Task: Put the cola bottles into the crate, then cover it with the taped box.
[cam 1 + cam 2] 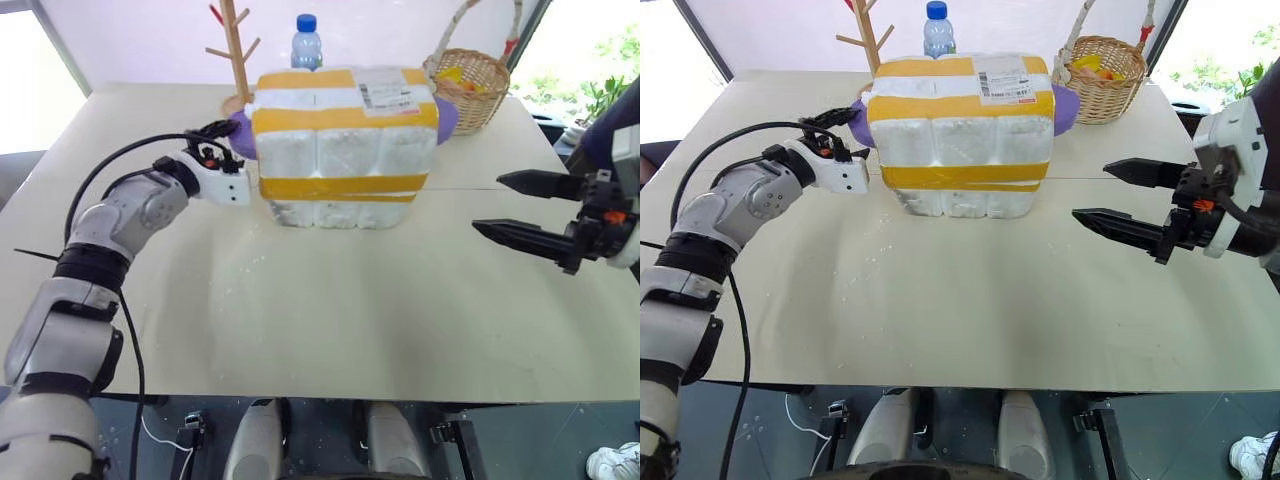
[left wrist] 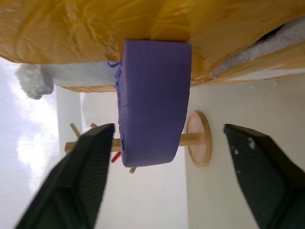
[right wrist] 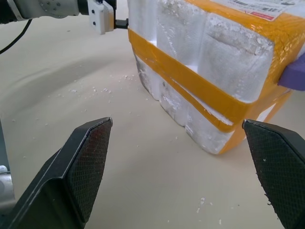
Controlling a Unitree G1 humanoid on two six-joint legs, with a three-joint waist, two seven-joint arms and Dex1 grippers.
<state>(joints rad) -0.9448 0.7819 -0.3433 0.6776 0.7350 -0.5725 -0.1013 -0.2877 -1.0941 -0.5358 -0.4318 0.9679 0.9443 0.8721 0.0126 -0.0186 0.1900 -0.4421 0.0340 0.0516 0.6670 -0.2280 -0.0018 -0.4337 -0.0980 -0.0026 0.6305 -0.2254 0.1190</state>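
Observation:
The taped box (image 1: 345, 150), white foam with wide yellow bands and a shipping label on top, stands on the table's far middle. The crate and the cola bottles are hidden. My left gripper (image 1: 240, 152) is at the box's left side, open; in the left wrist view its fingers (image 2: 81, 171) stand wide apart on either side of a purple block that sticks out from the box's left side. My right gripper (image 1: 488, 204) hovers open and empty to the right of the box, pointing toward it.
Behind the box stand a blue-capped water bottle (image 1: 306, 42), a wooden peg stand (image 1: 238, 55) and a wicker basket (image 1: 470, 85). A second purple block sticks out from the box's right side. White foam crumbs dot the beige table (image 1: 330, 310).

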